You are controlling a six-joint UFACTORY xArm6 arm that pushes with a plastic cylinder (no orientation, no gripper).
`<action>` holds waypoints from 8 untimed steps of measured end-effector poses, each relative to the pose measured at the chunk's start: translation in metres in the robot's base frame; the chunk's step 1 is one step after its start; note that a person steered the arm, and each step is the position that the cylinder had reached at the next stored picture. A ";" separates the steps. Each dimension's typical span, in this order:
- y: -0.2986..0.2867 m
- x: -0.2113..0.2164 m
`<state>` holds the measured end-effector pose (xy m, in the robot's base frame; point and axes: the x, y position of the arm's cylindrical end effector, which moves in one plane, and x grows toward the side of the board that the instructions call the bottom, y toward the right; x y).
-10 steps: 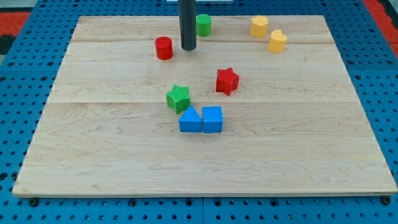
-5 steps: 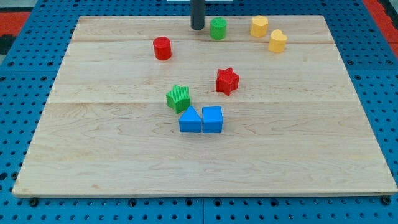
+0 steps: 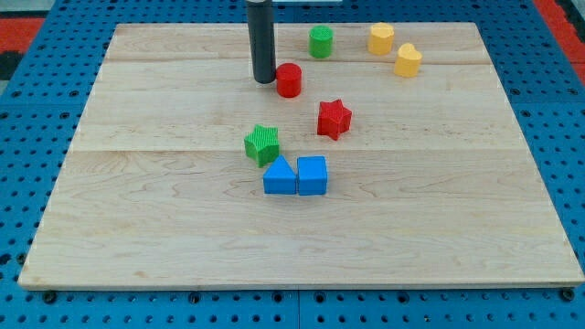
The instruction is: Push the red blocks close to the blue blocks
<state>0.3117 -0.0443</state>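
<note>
My tip (image 3: 264, 79) rests on the board at the view's upper middle, touching the left side of a red cylinder (image 3: 289, 79). A red star (image 3: 334, 119) lies below and to the right of the cylinder. A blue triangle (image 3: 279, 176) and a blue cube (image 3: 312, 175) sit side by side near the board's middle, below the red star. The red cylinder is well above the blue pair.
A green star (image 3: 262, 144) sits just above and left of the blue triangle. A green cylinder (image 3: 320, 41) stands near the top edge. A yellow hexagon (image 3: 381, 37) and a yellow heart (image 3: 408, 60) lie at the top right. The wooden board (image 3: 137, 228) lies on a blue pegboard.
My tip moved from the top edge beside the green cylinder down and left. The red cylinder moved right, from about the view's left of the tip's path to its present spot.
</note>
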 end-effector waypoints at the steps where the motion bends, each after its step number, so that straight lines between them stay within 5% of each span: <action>1: 0.023 0.026; 2: 0.123 0.025; 8: 0.181 -0.024</action>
<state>0.2873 0.1366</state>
